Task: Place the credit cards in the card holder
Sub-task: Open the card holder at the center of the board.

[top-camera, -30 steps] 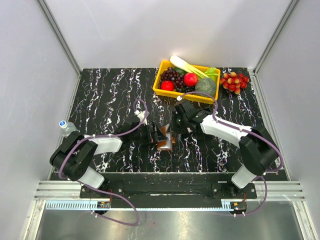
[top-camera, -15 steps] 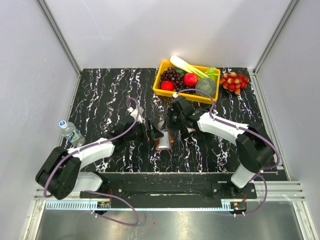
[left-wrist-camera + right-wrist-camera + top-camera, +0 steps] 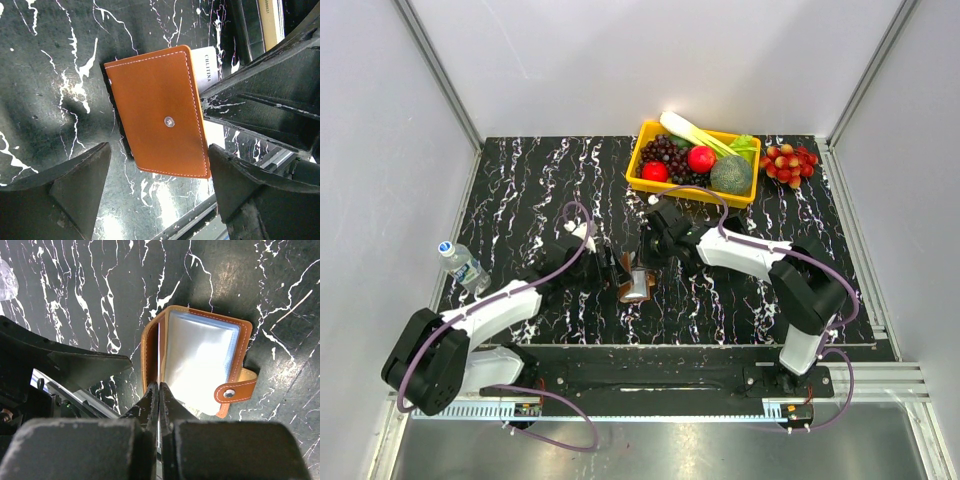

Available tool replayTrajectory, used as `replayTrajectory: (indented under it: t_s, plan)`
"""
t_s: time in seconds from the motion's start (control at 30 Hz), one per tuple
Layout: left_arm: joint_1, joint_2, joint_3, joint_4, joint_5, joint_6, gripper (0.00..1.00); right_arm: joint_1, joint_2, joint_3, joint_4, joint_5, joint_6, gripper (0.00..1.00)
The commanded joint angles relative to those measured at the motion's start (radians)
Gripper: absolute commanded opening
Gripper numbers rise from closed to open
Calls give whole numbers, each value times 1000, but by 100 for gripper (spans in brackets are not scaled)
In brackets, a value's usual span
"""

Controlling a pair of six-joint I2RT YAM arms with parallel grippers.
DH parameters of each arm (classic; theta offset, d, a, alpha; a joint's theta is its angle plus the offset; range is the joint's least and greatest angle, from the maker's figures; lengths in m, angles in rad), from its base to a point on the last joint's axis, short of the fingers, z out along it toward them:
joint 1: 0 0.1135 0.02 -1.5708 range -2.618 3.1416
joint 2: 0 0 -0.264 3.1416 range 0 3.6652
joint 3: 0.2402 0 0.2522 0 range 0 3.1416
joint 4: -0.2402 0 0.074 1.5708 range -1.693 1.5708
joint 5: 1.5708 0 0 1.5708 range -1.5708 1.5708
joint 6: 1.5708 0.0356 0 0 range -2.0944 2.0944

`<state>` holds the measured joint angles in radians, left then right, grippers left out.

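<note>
While card holder point(image 3: 200, 360) lies open, right end effector point(image 3: 159, 386) pinches what looks like card point(image 3: 158, 352) edge-on; left end effector point(image 3: 159, 152) spread.

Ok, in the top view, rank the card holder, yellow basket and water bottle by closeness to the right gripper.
1. card holder: at the right gripper tips, mid-table.
2. yellow basket: behind it, at the table's back.
3. water bottle: far off at the left edge.

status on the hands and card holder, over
Left hand open, straddling the card holder. Right hand shut on a credit card, edge-on at the holder's fold. Nothing blocking.
</note>
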<state>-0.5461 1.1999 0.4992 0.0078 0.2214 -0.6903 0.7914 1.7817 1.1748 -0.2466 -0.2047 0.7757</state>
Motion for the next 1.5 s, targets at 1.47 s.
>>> replayTrajectory:
  t_s: [1.47]
  plan:
    - [83,-128,-37,-134,-65,24,49,25,22,31,118,-118,39,0]
